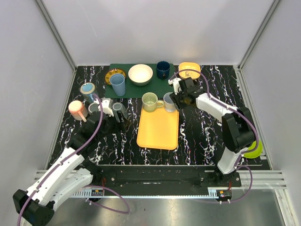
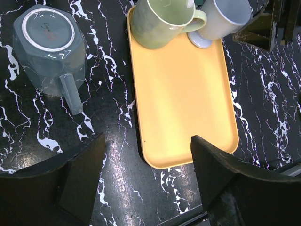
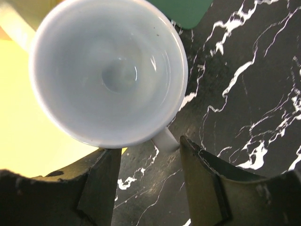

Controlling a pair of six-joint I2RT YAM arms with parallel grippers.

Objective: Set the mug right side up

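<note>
Standing upright on a corner of the yellow tray (image 2: 183,103), the pale grey mug (image 3: 110,70) sits just ahead of the right gripper (image 3: 148,148), mouth up. That gripper's jaws are parted, with the mug's handle between them and close to the right-hand one; whether it touches that jaw cannot be told. The left gripper (image 2: 148,141) hangs with its jaws wide apart, an upside-down blue-grey mug (image 2: 47,47) ahead and to their left on the marbled tabletop (image 2: 263,94), and a green mug (image 2: 160,21) ahead on the tray.
</note>
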